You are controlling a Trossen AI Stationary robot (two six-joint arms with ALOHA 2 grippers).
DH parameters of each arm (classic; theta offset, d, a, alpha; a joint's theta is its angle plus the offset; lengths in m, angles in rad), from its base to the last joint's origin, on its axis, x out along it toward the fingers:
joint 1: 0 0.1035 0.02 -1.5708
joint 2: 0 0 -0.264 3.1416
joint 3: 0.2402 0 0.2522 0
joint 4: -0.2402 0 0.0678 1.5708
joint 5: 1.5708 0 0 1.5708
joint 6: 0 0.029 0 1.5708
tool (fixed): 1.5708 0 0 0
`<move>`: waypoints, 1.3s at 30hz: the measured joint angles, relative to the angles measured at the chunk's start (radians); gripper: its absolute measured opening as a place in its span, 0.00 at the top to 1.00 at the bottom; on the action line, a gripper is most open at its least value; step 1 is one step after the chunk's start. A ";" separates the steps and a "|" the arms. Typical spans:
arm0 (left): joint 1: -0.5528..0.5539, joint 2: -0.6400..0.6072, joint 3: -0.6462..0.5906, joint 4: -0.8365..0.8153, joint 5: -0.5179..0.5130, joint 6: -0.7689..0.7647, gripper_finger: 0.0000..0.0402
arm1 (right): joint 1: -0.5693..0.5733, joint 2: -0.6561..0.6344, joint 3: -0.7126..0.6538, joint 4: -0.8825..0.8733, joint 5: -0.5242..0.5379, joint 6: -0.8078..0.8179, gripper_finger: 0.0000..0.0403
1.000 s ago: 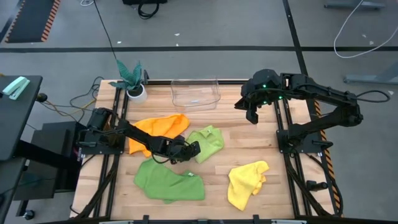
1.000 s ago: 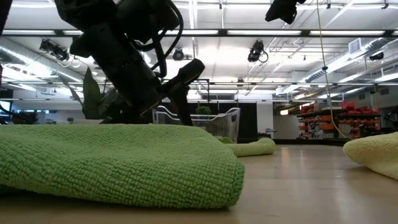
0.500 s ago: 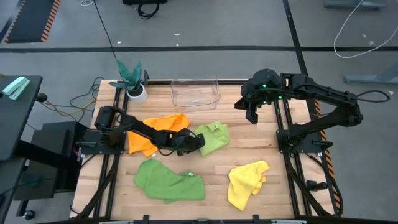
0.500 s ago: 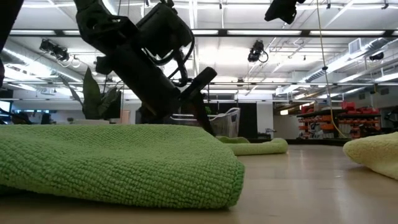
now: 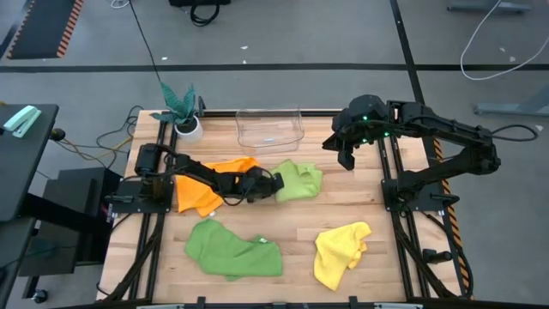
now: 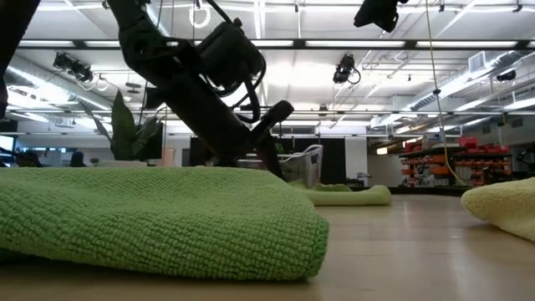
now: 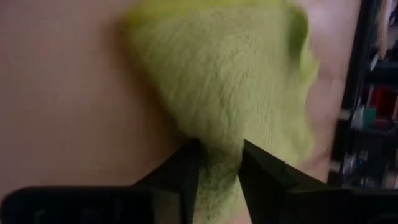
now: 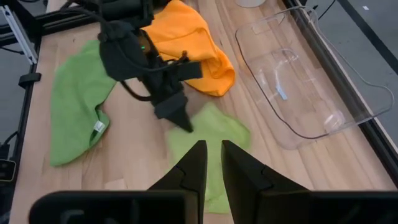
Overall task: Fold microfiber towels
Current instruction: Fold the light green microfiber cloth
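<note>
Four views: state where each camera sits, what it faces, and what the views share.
High: overhead, looking down on the table and both arms.
Low: at tabletop height, behind the darker green towel.
Left wrist: left gripper pinching the lime towel.
Right wrist: right gripper raised to the right of the clear bin.
All four show the lime towel.

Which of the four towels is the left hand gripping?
The light lime green towel, pinched at its edge by the left hand; the other three lie untouched.

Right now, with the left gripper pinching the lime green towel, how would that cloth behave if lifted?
The lime green towel lies rumpled, so it would probably drape limply. Its fluffy pile bunches between the left gripper fingers, so it likely grips well. It looks light, apt to drag rather than slide cleanly.
</note>
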 joint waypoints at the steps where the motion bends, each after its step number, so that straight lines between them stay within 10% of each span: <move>1: 0.005 0.000 0.002 0.001 -0.007 0.007 0.77 | 0.000 0.000 0.000 0.000 0.000 0.003 0.86; 8: 0.032 0.010 0.072 0.000 -0.028 0.202 0.97 | 0.000 0.000 0.000 0.002 0.000 0.028 0.86; 39: 0.045 -0.030 0.135 0.121 -0.001 0.446 0.99 | 0.000 0.062 0.000 -0.009 0.001 0.064 0.86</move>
